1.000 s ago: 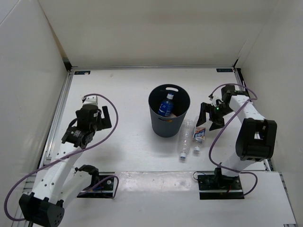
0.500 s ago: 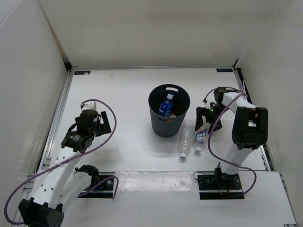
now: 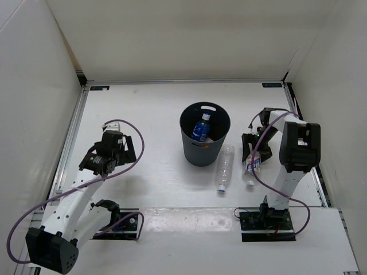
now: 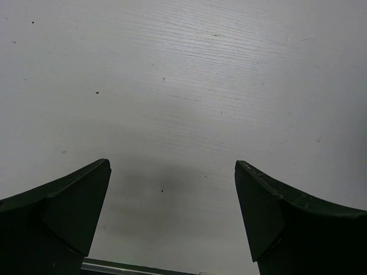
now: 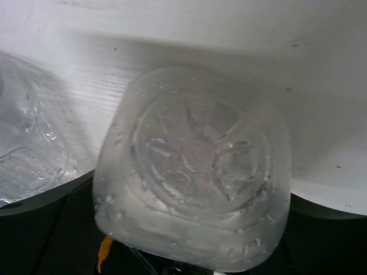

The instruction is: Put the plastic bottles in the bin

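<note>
The dark grey-blue bin [image 3: 196, 154] stands mid-table with the blue-label bottle [image 3: 200, 127] inside; the orange bottle is not visible. The plain clear bottle [image 3: 225, 168] lies on the table right of the bin and shows at the left edge of the right wrist view [image 5: 28, 154]. The white-red-blue label bottle [image 3: 253, 169] lies beside it. My right gripper [image 3: 253, 150] is down over its base [image 5: 195, 172], which fills the gap between the jaws, their fingers still closing in. My left gripper [image 3: 127, 148] is open and empty over bare table [image 4: 172, 189].
White walls enclose the table on three sides. A metal rail [image 3: 71, 137] runs along the left edge. The two arm base plates [image 3: 117, 223] sit at the near edge, and purple cables loop from both arms.
My right gripper swung down and closed in on the labelled bottle, which shifted a little to the right, away from the plain bottle. My left arm drew back and lowered slightly.
</note>
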{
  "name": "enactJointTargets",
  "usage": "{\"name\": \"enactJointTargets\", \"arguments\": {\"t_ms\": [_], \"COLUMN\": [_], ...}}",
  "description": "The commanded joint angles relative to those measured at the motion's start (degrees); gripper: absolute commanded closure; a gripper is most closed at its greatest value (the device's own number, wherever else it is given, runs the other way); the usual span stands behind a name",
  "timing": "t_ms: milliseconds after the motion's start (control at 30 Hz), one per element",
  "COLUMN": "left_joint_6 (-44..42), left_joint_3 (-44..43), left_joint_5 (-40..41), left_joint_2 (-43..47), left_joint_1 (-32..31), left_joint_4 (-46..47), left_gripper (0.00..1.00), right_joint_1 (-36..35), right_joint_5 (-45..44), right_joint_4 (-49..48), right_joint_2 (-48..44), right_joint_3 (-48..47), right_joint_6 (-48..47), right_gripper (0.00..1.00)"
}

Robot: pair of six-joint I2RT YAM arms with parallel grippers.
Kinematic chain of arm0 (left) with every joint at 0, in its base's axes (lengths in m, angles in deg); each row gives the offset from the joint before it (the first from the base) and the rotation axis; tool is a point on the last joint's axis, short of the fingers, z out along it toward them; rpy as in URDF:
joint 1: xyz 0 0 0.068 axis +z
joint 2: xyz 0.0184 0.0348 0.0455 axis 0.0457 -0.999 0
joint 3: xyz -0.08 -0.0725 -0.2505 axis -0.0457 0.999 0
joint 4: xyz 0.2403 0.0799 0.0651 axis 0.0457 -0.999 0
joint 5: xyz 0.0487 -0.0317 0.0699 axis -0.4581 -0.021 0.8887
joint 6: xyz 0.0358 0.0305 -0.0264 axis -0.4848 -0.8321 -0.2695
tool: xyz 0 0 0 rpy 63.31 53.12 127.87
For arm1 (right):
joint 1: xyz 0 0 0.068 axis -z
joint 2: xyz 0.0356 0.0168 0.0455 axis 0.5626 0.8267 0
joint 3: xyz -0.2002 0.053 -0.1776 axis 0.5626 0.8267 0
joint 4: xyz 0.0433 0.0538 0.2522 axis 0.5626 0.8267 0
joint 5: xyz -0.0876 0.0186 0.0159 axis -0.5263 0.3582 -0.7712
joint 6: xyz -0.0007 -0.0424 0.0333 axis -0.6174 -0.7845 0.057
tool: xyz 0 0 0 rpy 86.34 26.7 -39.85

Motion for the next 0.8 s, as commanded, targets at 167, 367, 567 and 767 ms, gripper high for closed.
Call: {"name": "enactJointTargets", "arguments": {"t_ms": [167, 367, 567, 767], "left_joint_6": [-2.77, -3.21, -1.11, 1.88], "left_joint_3": [-5.70, -7.37, -6.85, -7.37], "left_joint_5": [-0.82, -0.38, 0.94, 1.20], "left_joint_2": [-4.64, -6.93, -9.21, -13.08], "left_joint_1": [0.27, 0.27, 0.45, 0.54], "left_joint_4": [-0.49, 1.96, 5.92, 8.91], "left_gripper": [0.00, 0.00, 0.00, 0.00], "right_joint_1": [-2.41, 0.57, 2.68, 4.53], "right_joint_5": [-2.85, -0.74, -1.43, -4.51], "right_joint_4": [1.96, 3.81, 4.86, 0.92], "right_joint_2": [3.72, 2.42, -3.12, -12.96], "right_joint_3": [-5.93, -11.12, -18.86, -30.51], "right_joint_6": [-1.77, -0.98, -1.25, 4.45], "right_gripper": [0.42, 0.55, 0.68, 0.82]}}
